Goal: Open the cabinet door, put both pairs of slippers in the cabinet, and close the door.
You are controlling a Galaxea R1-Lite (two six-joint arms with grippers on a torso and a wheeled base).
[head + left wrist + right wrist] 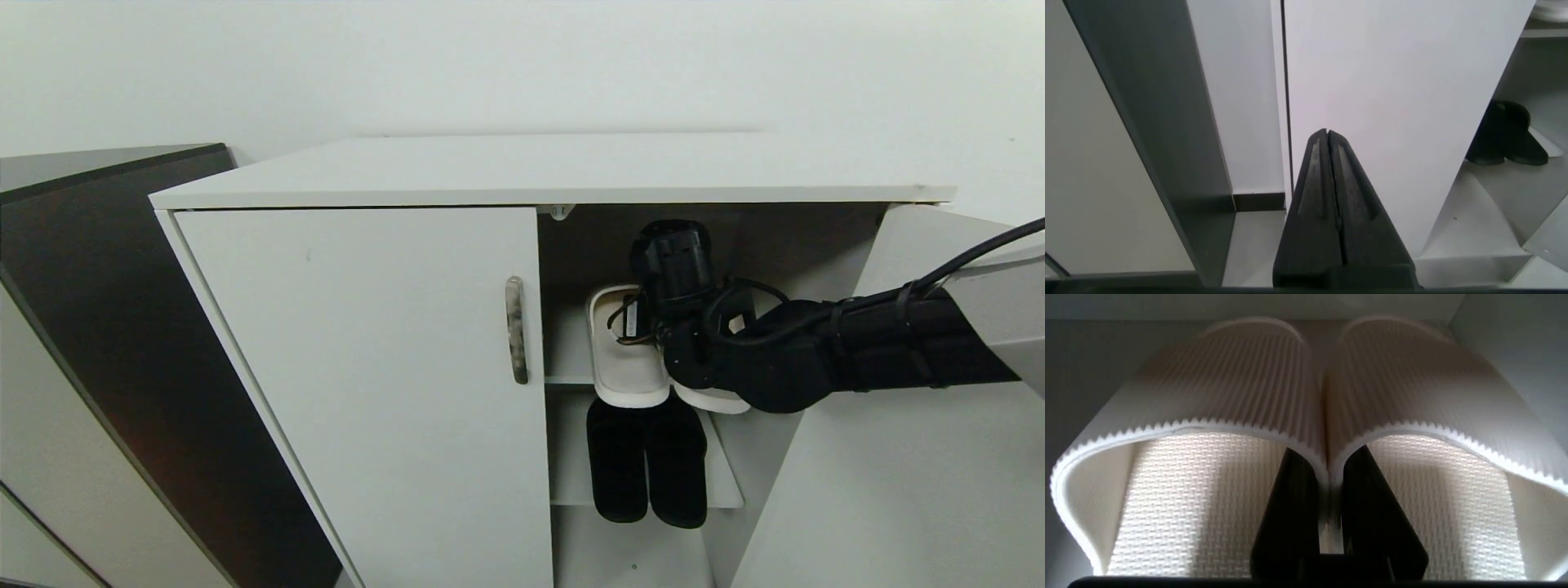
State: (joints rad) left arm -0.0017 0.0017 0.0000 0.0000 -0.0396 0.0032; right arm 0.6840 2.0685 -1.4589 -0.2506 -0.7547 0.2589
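Pinching white slippers | black slippers beneath | left door closed

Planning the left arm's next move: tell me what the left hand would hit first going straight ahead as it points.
Most likely the closed door. The shut left hand points at its white face, near one side edge. Depth is unclear, so the gap between them cannot be judged.

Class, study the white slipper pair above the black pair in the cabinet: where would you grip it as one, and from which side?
Pinch the two touching inner strap edges of the white slippers together, coming from the open heel end. The arched straps leave room for one finger in each, as the right gripper shows.
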